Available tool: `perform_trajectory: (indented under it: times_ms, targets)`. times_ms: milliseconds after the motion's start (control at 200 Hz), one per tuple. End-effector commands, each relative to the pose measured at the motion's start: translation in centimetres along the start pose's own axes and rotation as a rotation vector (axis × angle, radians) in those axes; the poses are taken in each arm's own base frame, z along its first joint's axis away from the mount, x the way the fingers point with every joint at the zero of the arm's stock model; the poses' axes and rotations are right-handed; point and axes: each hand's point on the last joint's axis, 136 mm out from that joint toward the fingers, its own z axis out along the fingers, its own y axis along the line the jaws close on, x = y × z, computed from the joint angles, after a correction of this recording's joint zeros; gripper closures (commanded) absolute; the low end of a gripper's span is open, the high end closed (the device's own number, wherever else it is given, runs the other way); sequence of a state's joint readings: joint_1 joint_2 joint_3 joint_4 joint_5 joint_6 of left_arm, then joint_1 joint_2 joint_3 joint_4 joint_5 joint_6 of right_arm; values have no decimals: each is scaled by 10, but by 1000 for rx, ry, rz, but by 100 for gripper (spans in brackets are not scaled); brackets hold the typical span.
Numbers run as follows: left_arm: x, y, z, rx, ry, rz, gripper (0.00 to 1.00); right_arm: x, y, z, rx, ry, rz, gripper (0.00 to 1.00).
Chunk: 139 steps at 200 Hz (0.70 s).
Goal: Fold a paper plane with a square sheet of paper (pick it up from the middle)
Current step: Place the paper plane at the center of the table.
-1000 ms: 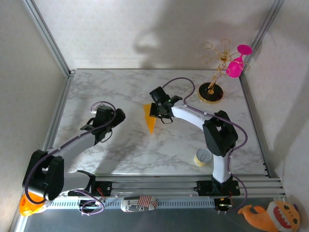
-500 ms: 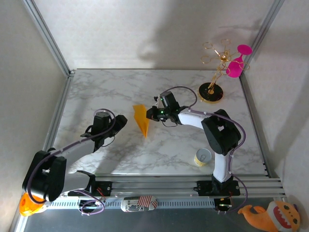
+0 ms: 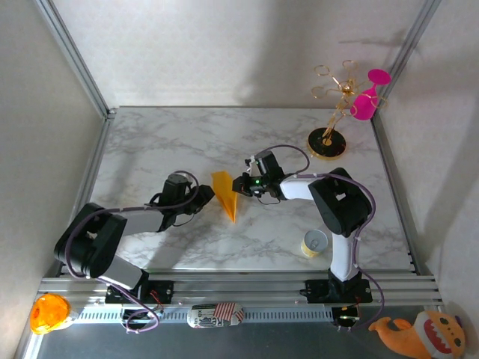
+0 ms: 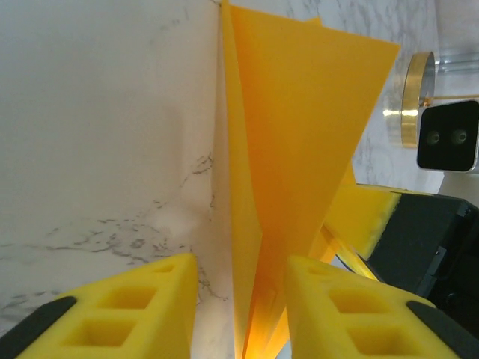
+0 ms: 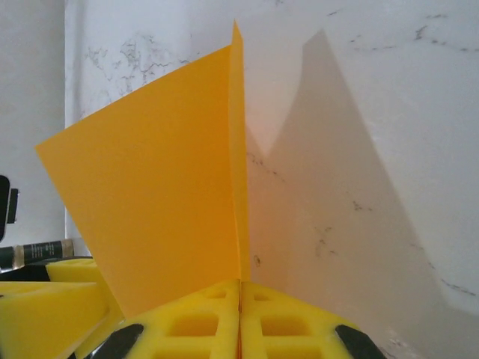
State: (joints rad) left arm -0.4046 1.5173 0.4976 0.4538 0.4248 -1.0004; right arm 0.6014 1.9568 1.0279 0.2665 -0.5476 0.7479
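Observation:
The yellow-orange paper is folded into a narrow pointed paper plane (image 3: 224, 194), standing on edge at the middle of the marble table (image 3: 165, 142). My right gripper (image 3: 241, 184) is shut on its right edge, and the paper plane (image 5: 172, 202) rises from between the closed yellow pads (image 5: 202, 325). From the left, my left gripper (image 3: 206, 196) is open, with its yellow fingers (image 4: 127, 303) on either side of the paper plane (image 4: 299, 127). They do not press it.
A gold stand with a pink vase (image 3: 335, 120) is at the back right. A small tin can (image 3: 313, 243) sits by the right arm's base. An orange toy (image 3: 46, 314) and a plush toy (image 3: 419, 333) lie beyond the front rail.
The left arm has moved right until its fingers straddle the paper. The right gripper has kept hold and carried the paper down and slightly toward the left arm.

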Motion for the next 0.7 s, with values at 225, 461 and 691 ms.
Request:
perform_trajectory:
  times_ms: [225,461,691]
  targets:
    - [-1,-23,18,43,33,25,72,2,-6,1,-7,7,9,92]
    - [2,-9,29,-32,56,30,85,3,-10,0,3,9,18,92]
    - [-1,-7,32,-63,53,43,96,2,-20,-4,46,5,11,79]
